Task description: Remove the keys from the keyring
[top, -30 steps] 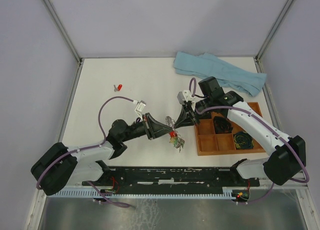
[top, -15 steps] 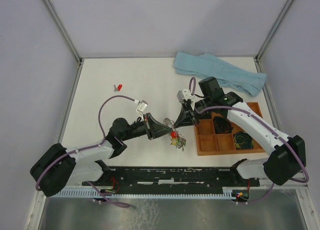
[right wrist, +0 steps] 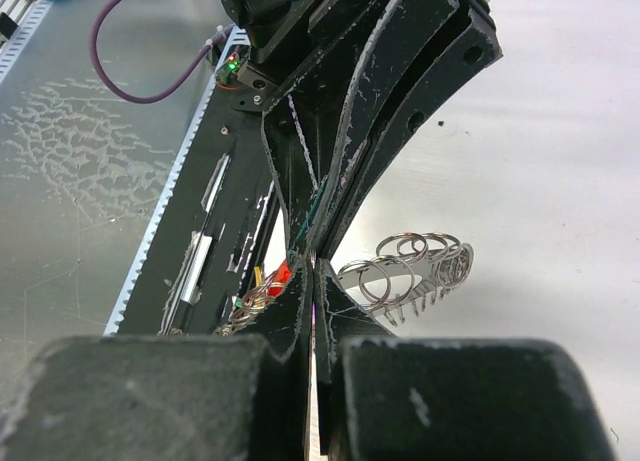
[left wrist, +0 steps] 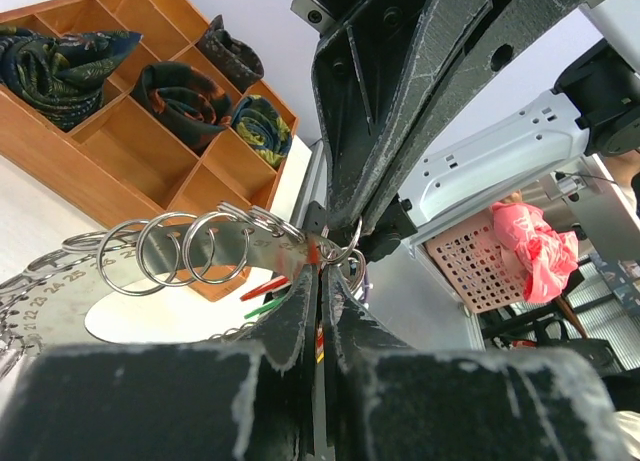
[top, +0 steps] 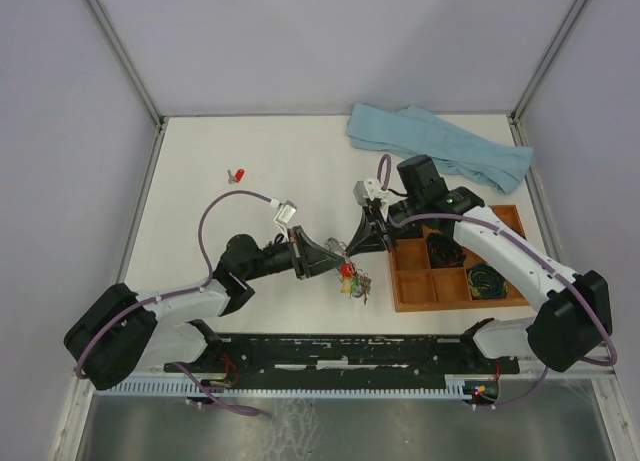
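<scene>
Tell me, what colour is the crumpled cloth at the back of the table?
Light blue. The crumpled cloth shows best from the top camera.

Keyring (left wrist: 50,301): smooth bright metal, glossy loops (left wrist: 165,251). Keys (left wrist: 262,288): glossy red/green plastic heads. Tray (left wrist: 110,146): matt wood. Towel (top: 440,146): soft cloth. Left fingers (left wrist: 282,329): matt black plastic, scuffed. Table (top: 250,161): matt white.

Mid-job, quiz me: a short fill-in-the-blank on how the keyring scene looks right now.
1. The left gripper and right gripper meet at the keyring, both with jaws ____.
2. The loose key lying apart on the table, back left, has a ____ head.
3. The wooden tray sits beside the ____ arm.
Missing words: shut; red; right.
</scene>
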Robot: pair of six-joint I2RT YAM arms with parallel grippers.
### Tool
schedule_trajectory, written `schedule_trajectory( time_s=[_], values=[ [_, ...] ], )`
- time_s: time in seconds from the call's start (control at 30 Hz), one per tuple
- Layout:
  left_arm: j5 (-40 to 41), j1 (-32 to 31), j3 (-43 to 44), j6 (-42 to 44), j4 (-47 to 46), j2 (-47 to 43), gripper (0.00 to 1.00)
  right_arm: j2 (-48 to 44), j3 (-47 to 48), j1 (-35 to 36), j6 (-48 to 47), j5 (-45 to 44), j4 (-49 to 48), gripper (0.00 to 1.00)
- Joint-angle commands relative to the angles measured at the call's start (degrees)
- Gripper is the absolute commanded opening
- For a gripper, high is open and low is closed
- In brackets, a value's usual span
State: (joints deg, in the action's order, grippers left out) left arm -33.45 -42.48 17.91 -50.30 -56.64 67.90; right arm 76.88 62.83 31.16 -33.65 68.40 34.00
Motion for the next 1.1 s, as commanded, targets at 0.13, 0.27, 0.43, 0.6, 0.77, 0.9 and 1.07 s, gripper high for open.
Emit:
schedule_trajectory(
  time_s=[0.13,0.27,0.43,0.6,0.77,0.9,1.07],
  values=[
    [-2.55,0.49,0.62,-2.15,-7.27,1.88,0.06,-2.49,-2.68,-0.12,10.23,1.29,-13.71,0.01],
    [-2.76,0.42,0.88,-2.76,-8.48,2.65,0.1,-2.23,-3.1,-0.13,11.41,1.56,-14.99,0.01],
    [-2.85,0.47,1.1,-2.87,-9.05,3.05,0.13,-2.14,-3.31,-0.1,12.02,1.88,-15.61,0.01],
    [-2.34,1.39,-0.55,-1.01,-8.67,-0.22,0.23,-2.1,-3.08,-0.11,11.98,1.84,-15.25,0.01],
    [2.27,1.77,-1.85,10.08,3.53,-9.99,0.4,-1.93,-2.66,-0.13,11.59,2.39,-14.41,0.01],
    [6.48,1.73,-5.1,17.35,4.23,-17.63,0.48,-1.74,-2.54,-0.1,11.68,3.04,-14.38,0.01],
    [6.85,1.62,-5.89,24.06,2.9,-19.26,0.47,-1.4,-2.49,-0.12,11.77,3.99,-14.4,0.01]
  ],
)
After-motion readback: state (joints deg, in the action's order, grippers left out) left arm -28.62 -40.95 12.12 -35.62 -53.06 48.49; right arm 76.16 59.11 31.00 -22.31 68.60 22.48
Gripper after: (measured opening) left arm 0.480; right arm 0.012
